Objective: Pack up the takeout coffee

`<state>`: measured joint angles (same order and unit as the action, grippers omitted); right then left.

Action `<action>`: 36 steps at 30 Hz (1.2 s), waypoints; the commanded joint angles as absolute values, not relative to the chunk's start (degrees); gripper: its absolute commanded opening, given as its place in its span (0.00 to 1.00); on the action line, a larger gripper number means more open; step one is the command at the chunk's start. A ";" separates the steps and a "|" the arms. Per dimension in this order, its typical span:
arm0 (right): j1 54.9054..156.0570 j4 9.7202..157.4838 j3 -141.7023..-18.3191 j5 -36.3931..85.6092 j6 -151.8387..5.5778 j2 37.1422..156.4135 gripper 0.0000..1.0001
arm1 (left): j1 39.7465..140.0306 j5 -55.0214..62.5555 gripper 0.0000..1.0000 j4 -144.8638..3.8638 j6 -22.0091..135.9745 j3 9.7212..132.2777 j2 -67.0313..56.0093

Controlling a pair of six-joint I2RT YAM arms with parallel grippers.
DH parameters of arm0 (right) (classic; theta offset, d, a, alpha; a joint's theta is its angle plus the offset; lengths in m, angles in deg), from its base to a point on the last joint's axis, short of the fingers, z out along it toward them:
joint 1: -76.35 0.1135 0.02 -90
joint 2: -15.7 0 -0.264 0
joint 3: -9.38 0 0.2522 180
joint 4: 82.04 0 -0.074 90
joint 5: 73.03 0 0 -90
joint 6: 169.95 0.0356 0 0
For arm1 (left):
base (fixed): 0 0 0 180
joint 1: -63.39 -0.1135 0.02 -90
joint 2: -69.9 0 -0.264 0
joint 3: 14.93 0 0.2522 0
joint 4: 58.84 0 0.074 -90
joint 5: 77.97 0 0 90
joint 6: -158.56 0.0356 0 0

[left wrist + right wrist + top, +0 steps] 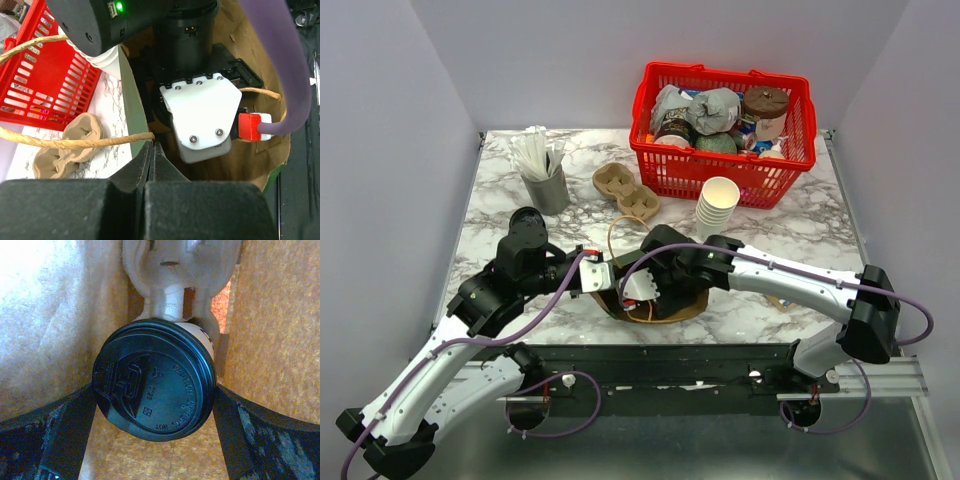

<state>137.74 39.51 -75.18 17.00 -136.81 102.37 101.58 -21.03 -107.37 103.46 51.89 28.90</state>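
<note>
Top view. The paper bag [685,305] lies on the table [800,235], lower centre of frame. The left fingers [601,277] are pinched on its rim at the left side of the mouth. The right arm [790,278] reaches into the mouth from the right, its end out of sight inside. The red basket [665,165] is at upper right, with the stack of paper cups [720,205] just in front of it.

Left wrist view. The left fingers are clenched on the bag rim at bottom centre. The twine handle [75,142] runs off to the left. The right arm's wrist fills the bag mouth.

Right wrist view. The coffee cup [155,382], black lid on, sits centre frame deep in the bag, against a moulded holder [165,270] at top. The right fingers [45,435] are spread wide on either side of the lid. I judge them released, but cannot tell whether they touch the lid's edge.

Step in hand, as I read it, is letting go and withdrawing. Back straight out along the bag with the fingers wide so nothing catches the lid. Hold the rim pinched until the arm is clear. The risk is dragging or tipping the cup.
</note>
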 commanded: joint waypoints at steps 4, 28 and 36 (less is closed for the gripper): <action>137.35 35.24 -75.92 20.57 -136.46 99.90 1.00 | 101.53 -22.78 0.00 -107.32 103.54 52.44 28.41; 137.26 31.64 -79.26 23.03 -132.07 98.75 1.00 | 99.16 -24.01 0.13 -109.60 96.86 57.01 24.46; 137.18 30.41 -78.38 23.74 -130.57 97.44 1.00 | 98.72 -22.34 0.47 -107.85 93.00 57.72 23.58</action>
